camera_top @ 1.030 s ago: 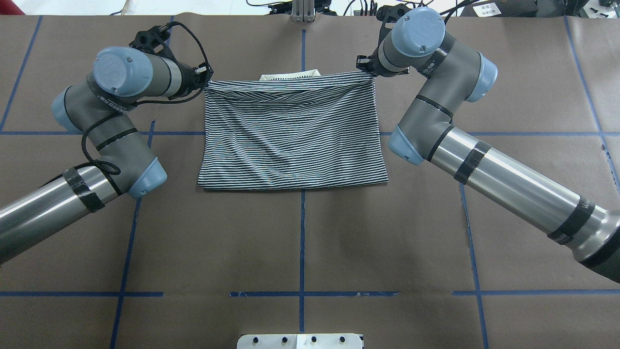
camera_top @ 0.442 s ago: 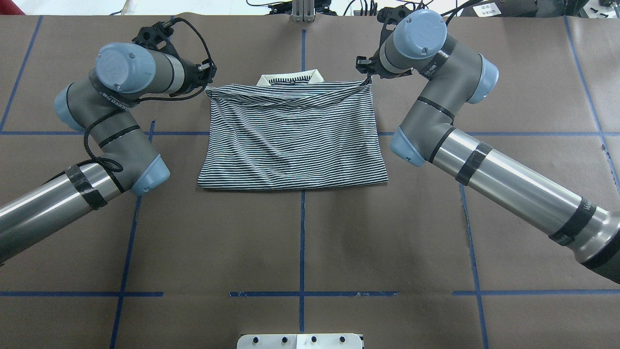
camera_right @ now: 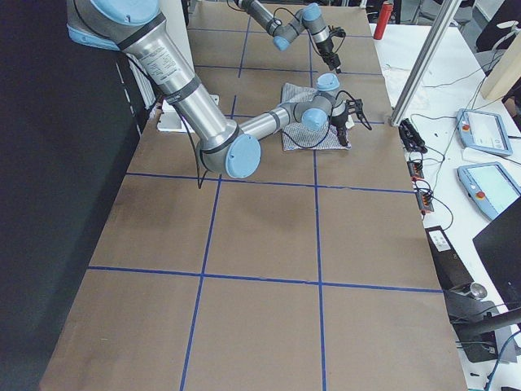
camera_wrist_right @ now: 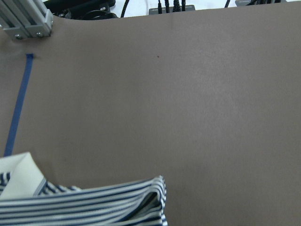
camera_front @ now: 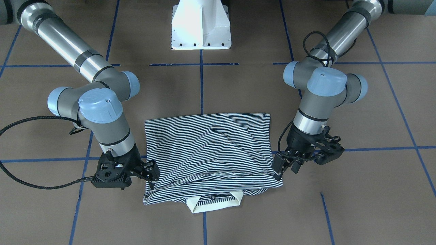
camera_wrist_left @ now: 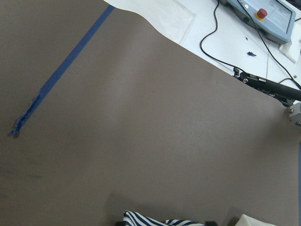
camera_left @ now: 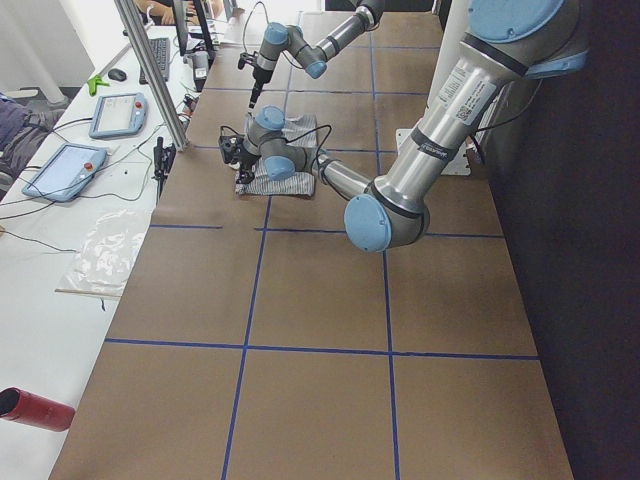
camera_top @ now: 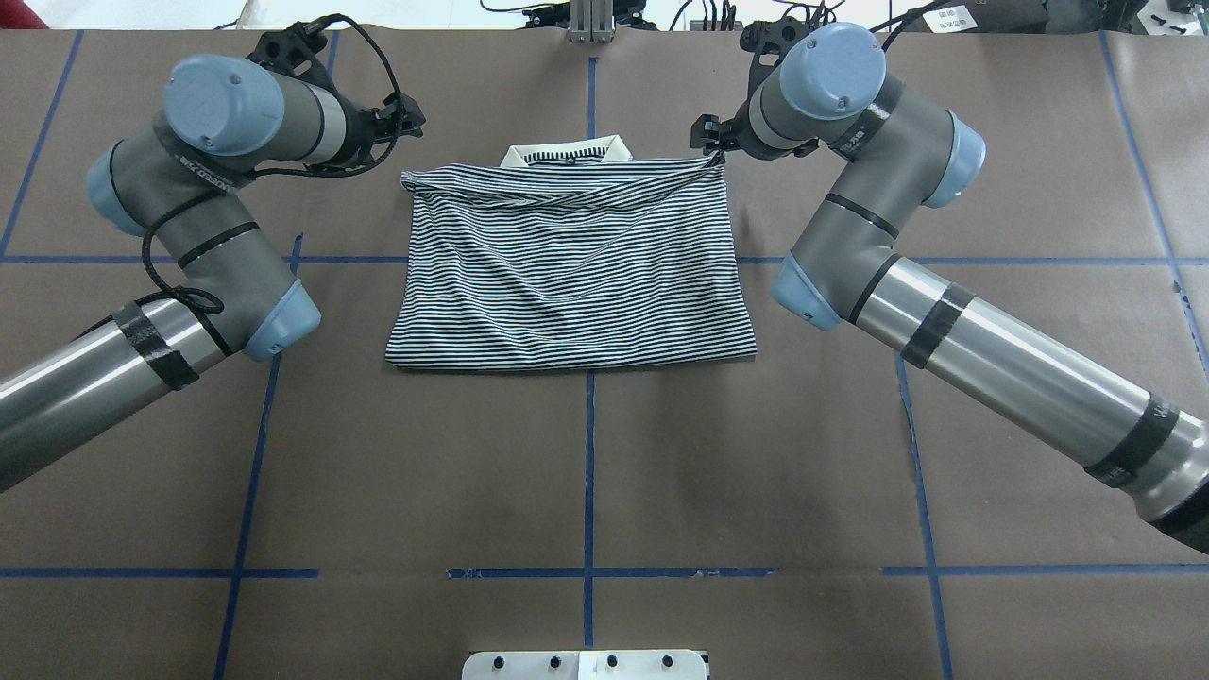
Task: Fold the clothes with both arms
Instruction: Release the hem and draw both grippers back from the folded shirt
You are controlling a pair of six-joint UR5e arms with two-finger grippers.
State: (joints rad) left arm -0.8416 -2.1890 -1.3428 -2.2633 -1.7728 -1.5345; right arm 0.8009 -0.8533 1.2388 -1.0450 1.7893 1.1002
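Observation:
The striped polo shirt (camera_top: 567, 264) lies folded in half on the brown table, its cream collar (camera_top: 567, 151) peeking out past the far edge. My left gripper (camera_top: 408, 115) hovers open, lifted off the shirt's far left corner, with nothing between its fingers. My right gripper (camera_top: 706, 140) stands open right at the far right corner, which rests on the table. In the front-facing view the shirt (camera_front: 207, 149) sits between the right gripper (camera_front: 152, 177) and the left gripper (camera_front: 280, 167). The wrist views show mostly bare table, with a strip of the shirt at the bottom edge, no fingers.
The white pedestal base (camera_front: 200, 27) stands at the robot's side of the table. Blue tape lines (camera_top: 589, 453) cross the brown surface. An aluminium post (camera_top: 590, 19) rises at the far edge. Benches with teach pendants (camera_left: 65, 170) and cables run beyond it.
The shirt's far edge, held taut a second ago, has dropped onto the shirt and uncovered the collar. My left gripper has let go and drawn up and away. The right gripper has barely moved.

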